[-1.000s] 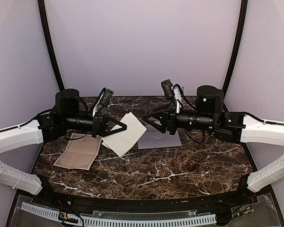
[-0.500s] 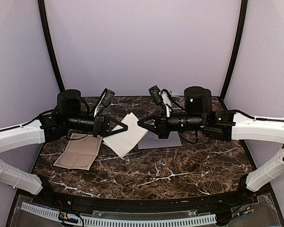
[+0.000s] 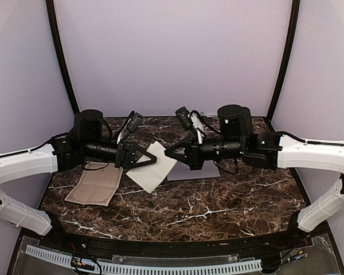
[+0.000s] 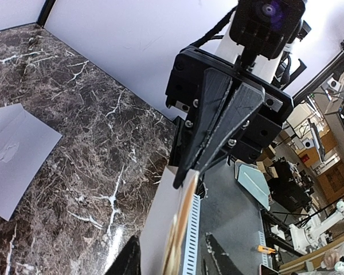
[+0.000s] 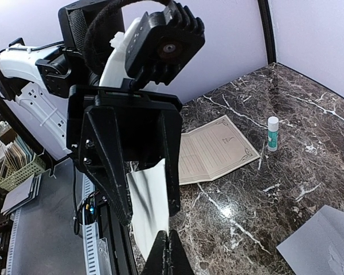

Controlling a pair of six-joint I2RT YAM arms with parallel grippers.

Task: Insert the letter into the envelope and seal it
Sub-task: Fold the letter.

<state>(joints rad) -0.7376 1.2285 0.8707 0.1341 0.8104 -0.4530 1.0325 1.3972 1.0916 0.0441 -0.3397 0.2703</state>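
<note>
The letter (image 3: 152, 169), a folded sheet that is white outside and tan inside, hangs above the table between the two arms. My right gripper (image 3: 167, 153) is shut on its right edge; in the right wrist view the closed fingertips (image 5: 171, 249) pinch the paper (image 5: 149, 212). My left gripper (image 3: 153, 161) stands open around the sheet, its fingers (image 5: 112, 183) apart on either side. The letter (image 4: 160, 229) shows edge-on in the left wrist view. The pale grey-lavender envelope (image 3: 195, 173) lies flat on the marble under the right arm, also seen as the envelope (image 4: 17, 154).
A tan sheet with an ornate border (image 3: 97, 183) lies open at the left of the marble table (image 3: 218, 206). A small glue stick (image 5: 272, 133) stands upright beyond that sheet (image 5: 212, 152). Curved black posts and lavender walls enclose the back.
My right arm moved left to the letter and its gripper shut on the sheet's edge. My left gripper, shut on the letter before, has parted its fingers.
</note>
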